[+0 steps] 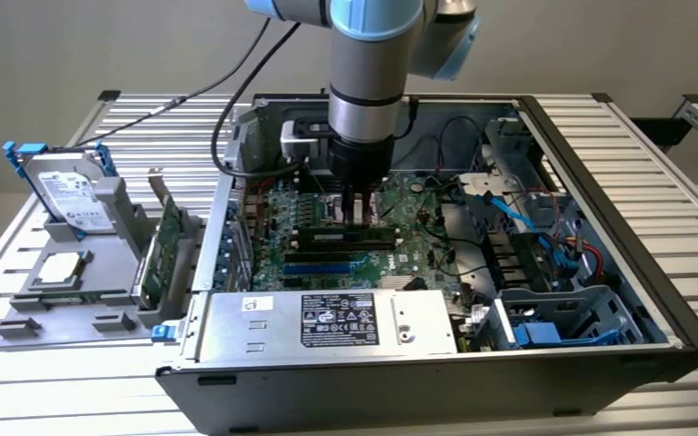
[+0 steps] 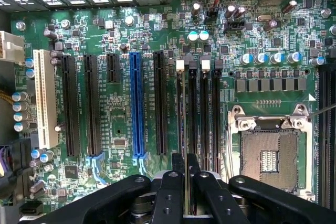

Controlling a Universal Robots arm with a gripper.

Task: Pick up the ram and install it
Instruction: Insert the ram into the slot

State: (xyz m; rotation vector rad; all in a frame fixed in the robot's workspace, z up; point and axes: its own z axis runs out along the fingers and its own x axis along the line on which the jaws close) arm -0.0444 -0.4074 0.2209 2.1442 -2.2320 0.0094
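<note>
My gripper reaches down into the open computer case, over the memory slots of the green motherboard. The ram is a long narrow stick standing on edge along one of these slots, directly under the fingers. In the wrist view I see the ram edge-on as a thin strip running along the slot beside the long black slots. The two black fingers are close together, and the gripper is shut on the stick's top edge.
A silver power supply fills the case's near side, and cables with a blue drive cage lie at the exterior view's right. The bare CPU socket is beside the memory slots. Outside the case, a grey holder carries a hard drive and a green expansion card.
</note>
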